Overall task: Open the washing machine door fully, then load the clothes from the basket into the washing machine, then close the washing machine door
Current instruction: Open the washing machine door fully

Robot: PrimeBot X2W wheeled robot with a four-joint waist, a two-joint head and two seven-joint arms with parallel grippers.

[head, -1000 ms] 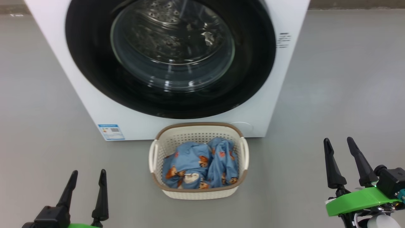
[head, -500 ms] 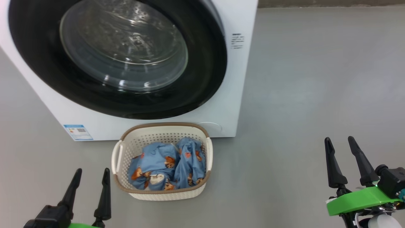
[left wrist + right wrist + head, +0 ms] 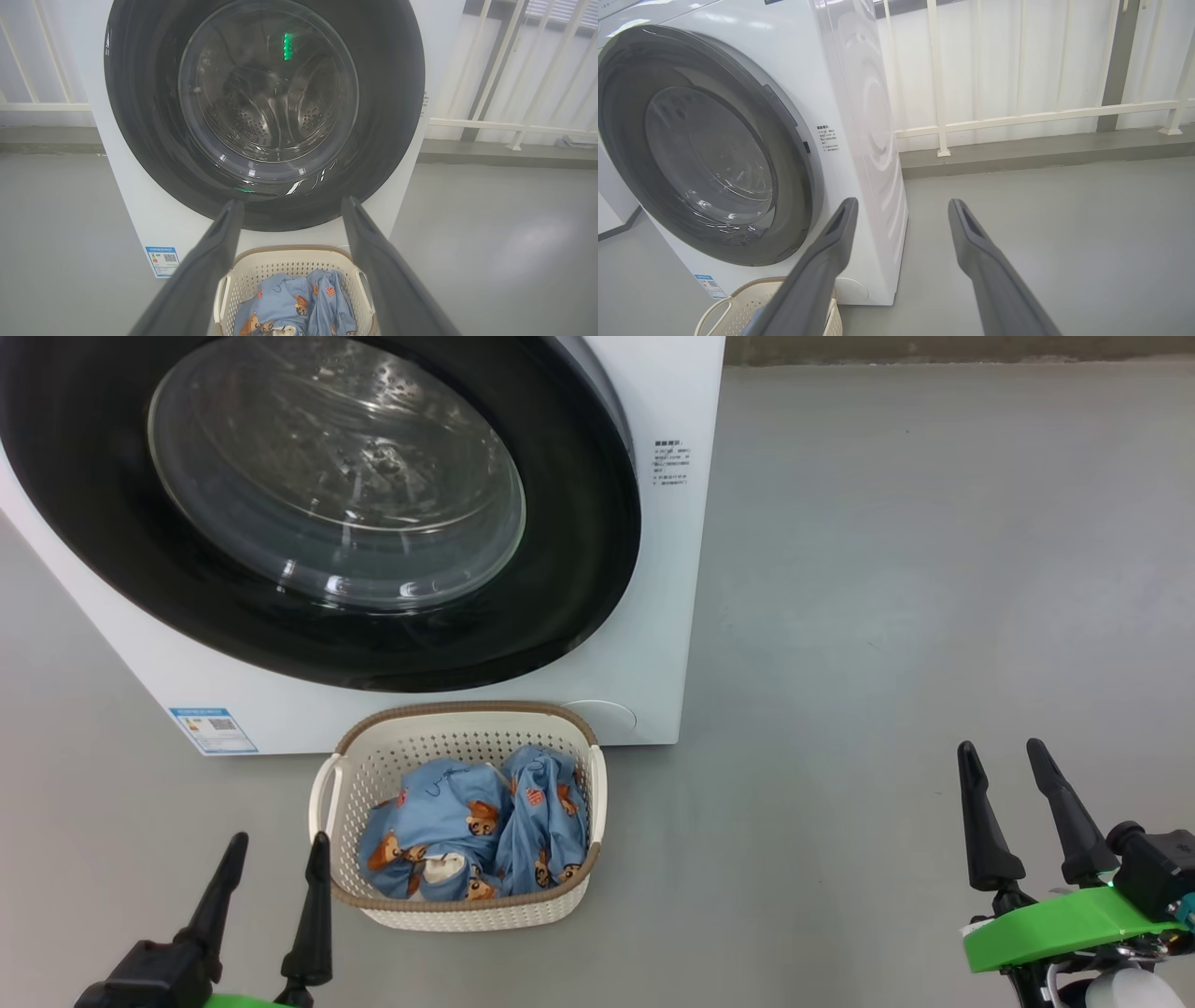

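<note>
The white washing machine [image 3: 644,616] stands ahead with its round black door [image 3: 560,569] slightly ajar at its right edge; the steel drum shows through the glass. On the floor right in front of it sits the cream basket [image 3: 467,910], holding the light-blue clothes [image 3: 439,821] with bear prints. My left gripper [image 3: 277,845] is open and empty at the lower left, its fingertips just left of the basket's near corner. Open and empty too, my right gripper [image 3: 999,751] hangs over bare floor far to the right. The left wrist view faces the door [image 3: 387,116] and basket [image 3: 280,261].
Grey floor [image 3: 887,616] stretches wide to the right of the machine. A white railing [image 3: 1017,116] runs behind it on a low grey kerb. A blue label [image 3: 213,730] marks the machine's lower left front.
The whole head view has shifted, so the machine and basket now sit further left in it: the camera turned right. Both grippers keep their places and stay open.
</note>
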